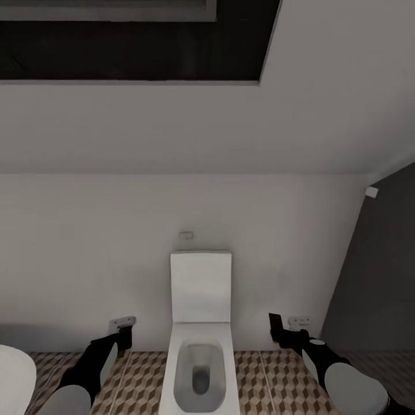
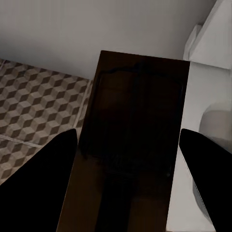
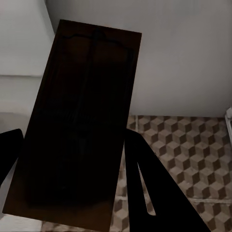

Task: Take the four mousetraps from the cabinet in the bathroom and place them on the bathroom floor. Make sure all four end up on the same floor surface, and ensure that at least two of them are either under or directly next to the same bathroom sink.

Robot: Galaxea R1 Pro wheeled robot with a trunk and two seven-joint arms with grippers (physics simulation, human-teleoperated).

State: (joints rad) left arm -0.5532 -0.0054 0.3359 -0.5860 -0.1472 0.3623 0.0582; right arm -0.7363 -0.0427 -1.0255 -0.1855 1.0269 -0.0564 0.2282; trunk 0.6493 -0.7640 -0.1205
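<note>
Wrist views — a mousetrap (image 2: 130,145) between each gripper's jaws — second mousetrap (image 3: 77,130).

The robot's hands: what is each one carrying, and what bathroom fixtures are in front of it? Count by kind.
Mousetraps, one in the left gripper and one in the right gripper: 2
Toilet: 1
Total: 3

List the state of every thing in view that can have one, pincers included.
Left pincer: shut on a mousetrap.
Left mousetrap: held between the fingers, off the floor.
Right pincer: shut on a mousetrap.
Right mousetrap: held between the fingers, off the floor.
Toilet lid: raised, upright against the wall.
Toilet bowl: uncovered.
</note>
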